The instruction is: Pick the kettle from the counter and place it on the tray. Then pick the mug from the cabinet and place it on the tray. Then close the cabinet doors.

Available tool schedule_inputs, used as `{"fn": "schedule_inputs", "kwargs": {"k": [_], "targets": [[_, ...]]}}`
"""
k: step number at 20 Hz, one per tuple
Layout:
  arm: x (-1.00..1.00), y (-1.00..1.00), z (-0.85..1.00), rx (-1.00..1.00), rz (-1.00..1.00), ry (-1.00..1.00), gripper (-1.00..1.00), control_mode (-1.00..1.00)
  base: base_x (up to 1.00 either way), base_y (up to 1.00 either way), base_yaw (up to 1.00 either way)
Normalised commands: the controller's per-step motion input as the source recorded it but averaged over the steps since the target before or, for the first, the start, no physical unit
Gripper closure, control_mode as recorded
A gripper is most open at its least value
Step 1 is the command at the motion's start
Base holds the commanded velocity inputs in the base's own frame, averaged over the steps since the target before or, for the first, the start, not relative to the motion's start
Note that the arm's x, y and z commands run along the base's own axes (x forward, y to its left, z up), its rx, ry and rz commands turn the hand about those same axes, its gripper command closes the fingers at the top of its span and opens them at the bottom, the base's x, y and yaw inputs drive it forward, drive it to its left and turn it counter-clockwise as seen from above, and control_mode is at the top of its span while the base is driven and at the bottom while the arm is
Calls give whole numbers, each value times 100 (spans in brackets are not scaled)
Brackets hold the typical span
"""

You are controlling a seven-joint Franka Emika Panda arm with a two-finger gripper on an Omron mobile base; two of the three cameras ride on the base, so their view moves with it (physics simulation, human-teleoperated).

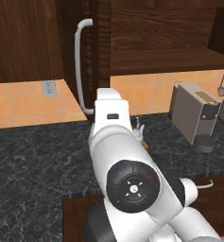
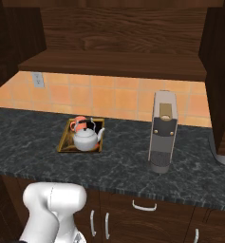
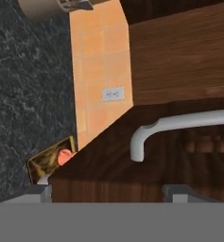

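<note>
I am looking across the dark marbled table (image 2: 33,142) and seeing the tray (image 2: 65,143) sitting toward the far left, near the tiled wall. The kettle (image 2: 87,139) is standing upright on the tray, spout pointing right, and the mug (image 2: 78,124) is standing just behind it, also on the tray. A grey coffee machine (image 2: 162,137) is standing well to the right. Above, the cabinet (image 2: 123,64) is hanging open, its door (image 2: 220,71) swinging out at right.
</note>
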Motion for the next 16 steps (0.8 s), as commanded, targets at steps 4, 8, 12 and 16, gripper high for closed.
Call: {"fn": "schedule_inputs", "kwargs": {"k": [4,8,12,16], "targets": [[56,-50,0,0,0,0,-100,-100,0,0,0],[61,-53,0,0,0,0,-100,-100,0,0,0],[64,-51,0,0,0,0,-100,-100,0,0,0],[71,-52,0,0,0,0,-100,-100,0,0,0]]}}
